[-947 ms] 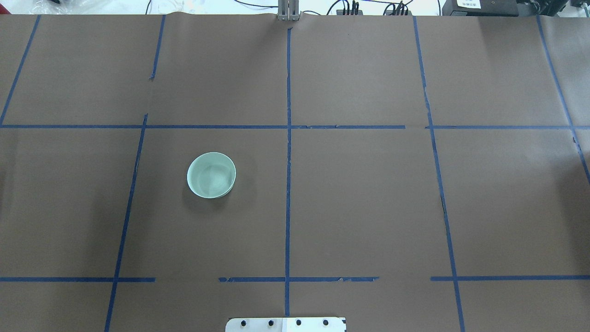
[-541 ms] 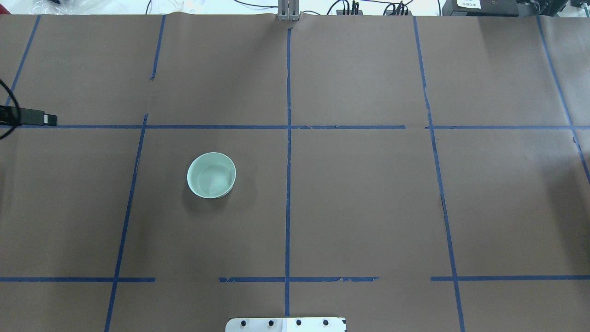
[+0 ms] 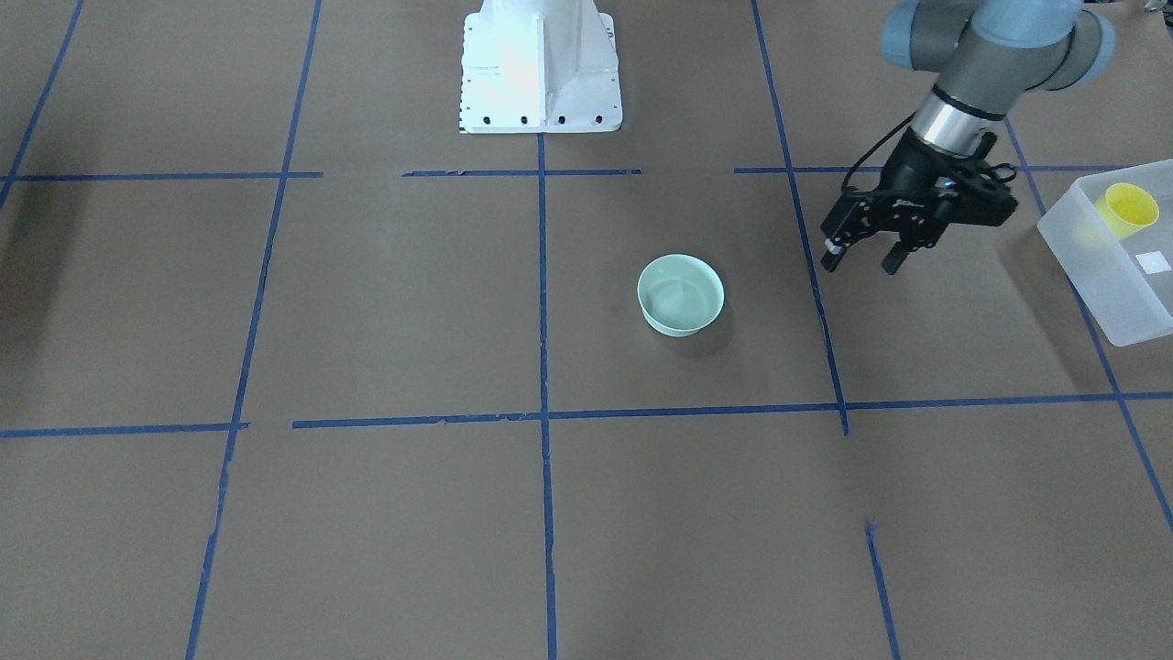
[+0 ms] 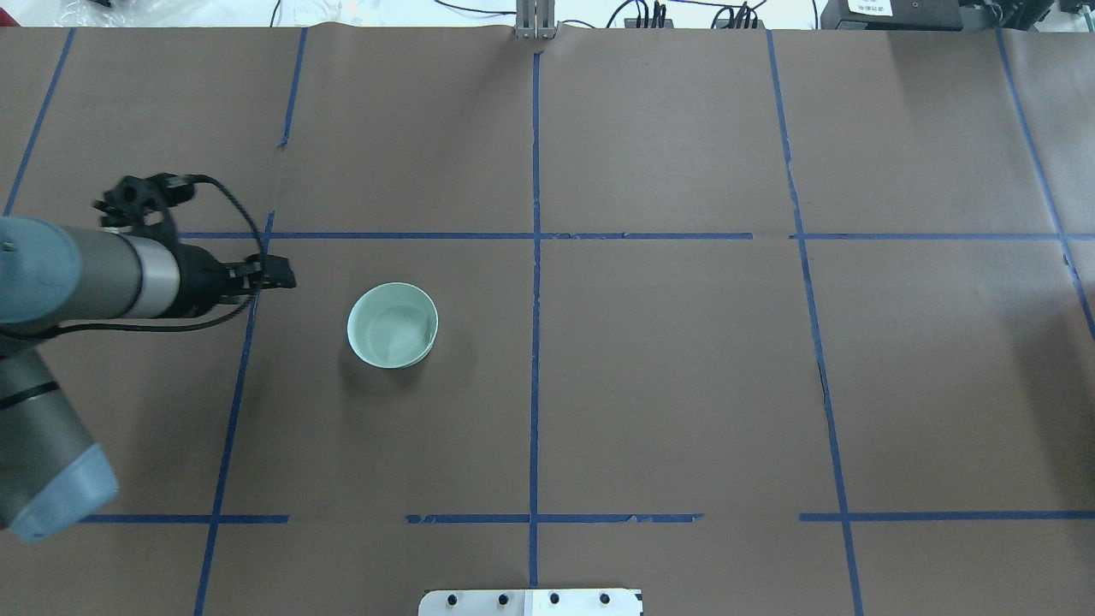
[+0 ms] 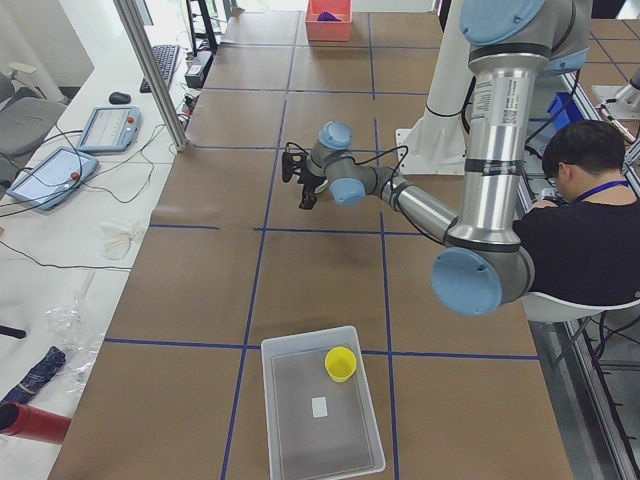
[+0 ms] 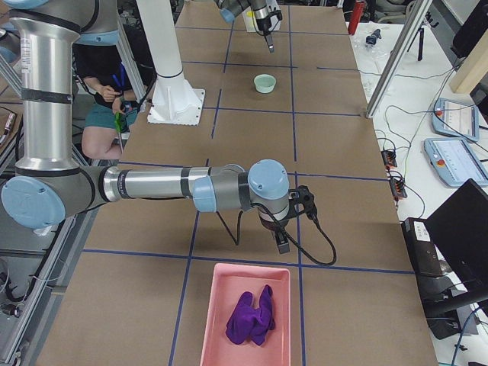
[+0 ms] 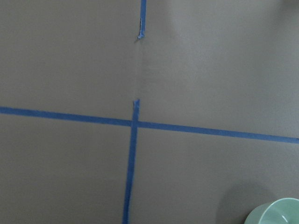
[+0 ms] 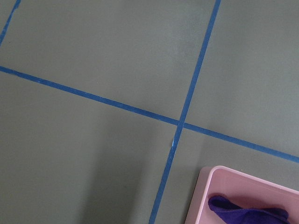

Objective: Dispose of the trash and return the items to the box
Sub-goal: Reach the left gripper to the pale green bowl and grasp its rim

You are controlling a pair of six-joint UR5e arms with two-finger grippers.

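i'm seeing my left gripper hanging released beside the round pale mint-green bowl, toward the table's left end; right gripper: jaws i cannot tell.

Left arm: silver-grey tubes, pale blue joint caps, bright metal wrist ring. Left pincer: black, with a black cable looped at the wrist. Right arm: same finish; right pincer black. Base: white, black screws along its 6 o'clock edge.
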